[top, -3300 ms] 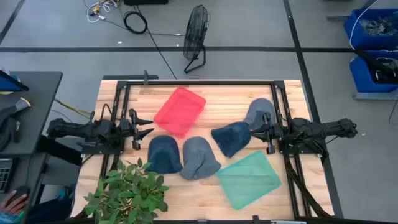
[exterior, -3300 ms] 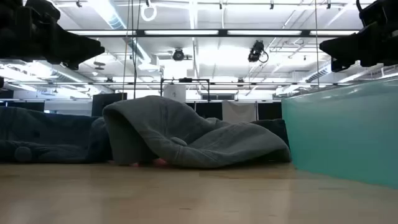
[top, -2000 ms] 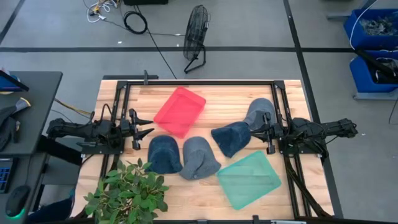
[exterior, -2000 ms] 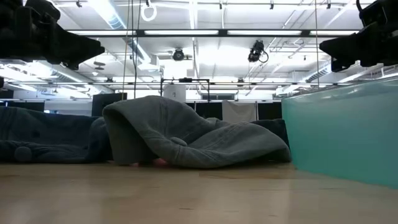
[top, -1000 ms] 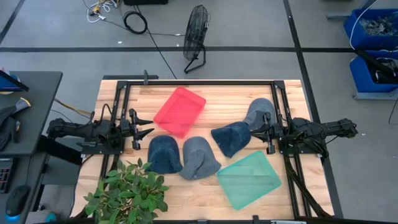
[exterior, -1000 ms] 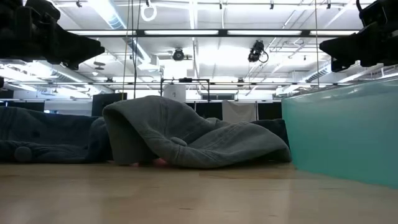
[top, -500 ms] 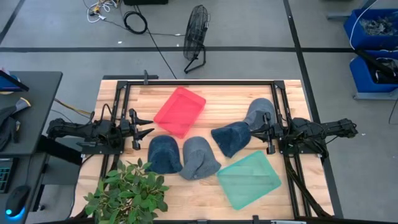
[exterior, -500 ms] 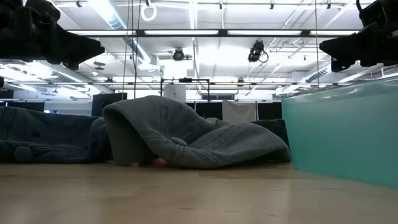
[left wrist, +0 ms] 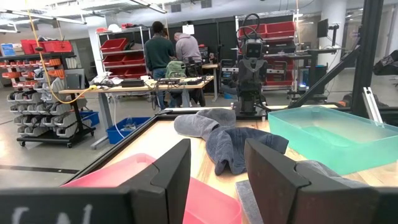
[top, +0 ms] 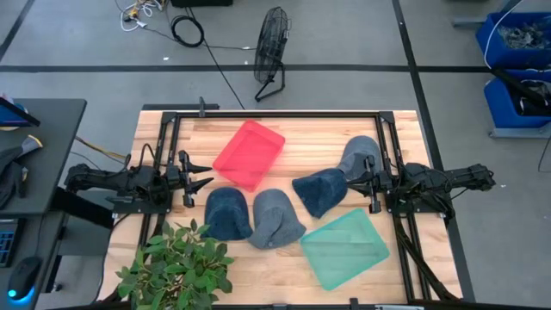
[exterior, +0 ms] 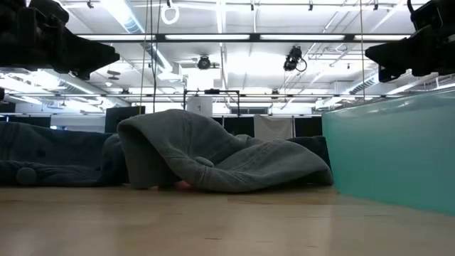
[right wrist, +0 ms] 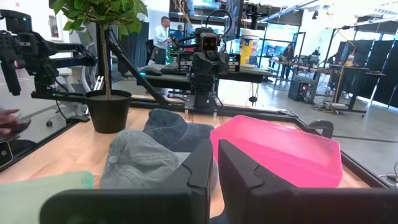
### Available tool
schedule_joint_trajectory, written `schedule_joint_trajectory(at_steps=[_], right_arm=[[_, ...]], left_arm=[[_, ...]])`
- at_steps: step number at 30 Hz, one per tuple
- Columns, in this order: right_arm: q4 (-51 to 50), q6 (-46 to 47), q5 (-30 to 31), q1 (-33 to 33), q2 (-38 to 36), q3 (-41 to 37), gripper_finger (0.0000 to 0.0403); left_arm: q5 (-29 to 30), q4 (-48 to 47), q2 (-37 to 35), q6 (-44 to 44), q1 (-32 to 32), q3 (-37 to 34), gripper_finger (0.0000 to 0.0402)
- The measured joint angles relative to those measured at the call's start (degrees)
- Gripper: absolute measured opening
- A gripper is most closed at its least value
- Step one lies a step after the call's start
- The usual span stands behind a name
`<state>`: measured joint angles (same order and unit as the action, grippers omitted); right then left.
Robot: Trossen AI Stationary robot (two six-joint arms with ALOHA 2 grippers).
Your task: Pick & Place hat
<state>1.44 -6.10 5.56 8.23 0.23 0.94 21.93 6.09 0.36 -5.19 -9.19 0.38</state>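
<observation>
Hats and trays crowd the table's middle.

- Two dark blue hats and two grey hats lay slumped on the counter.
- None sat in a bin.

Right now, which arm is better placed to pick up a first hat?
Probably the right. The right gripper sits beside two hats, though well above them. The left gripper is open but farther from the nearest hat.
</observation>
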Motion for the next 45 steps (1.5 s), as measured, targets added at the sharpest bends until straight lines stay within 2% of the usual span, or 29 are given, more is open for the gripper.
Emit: schedule_joint_trajectory(at_steps=[25,30,39,45], right_arm=[[0.01,-0.01,0.0,0.02,0.0,-0.01,0.0031],[0.01,-0.01,-0.01,0.01,0.0,0.0,0.0031],[0.01,-0.01,-0.02,0.0,0.0,-0.01,0.0031],[-0.01,-0.01,-0.02,0.01,0.0,0.01,0.0031]], left_arm=[[-0.02,0.15,0.0,0.19,0.0,-0.01,0.0156],[-0.02,1.87,0.0,4.23,0.0,0.0,0.0156],[-0.02,7.49,-0.02,4.93,0.0,0.0,0.0156],[-0.04,7.39,0.0,13.92,0.0,-0.02,0.0156]])
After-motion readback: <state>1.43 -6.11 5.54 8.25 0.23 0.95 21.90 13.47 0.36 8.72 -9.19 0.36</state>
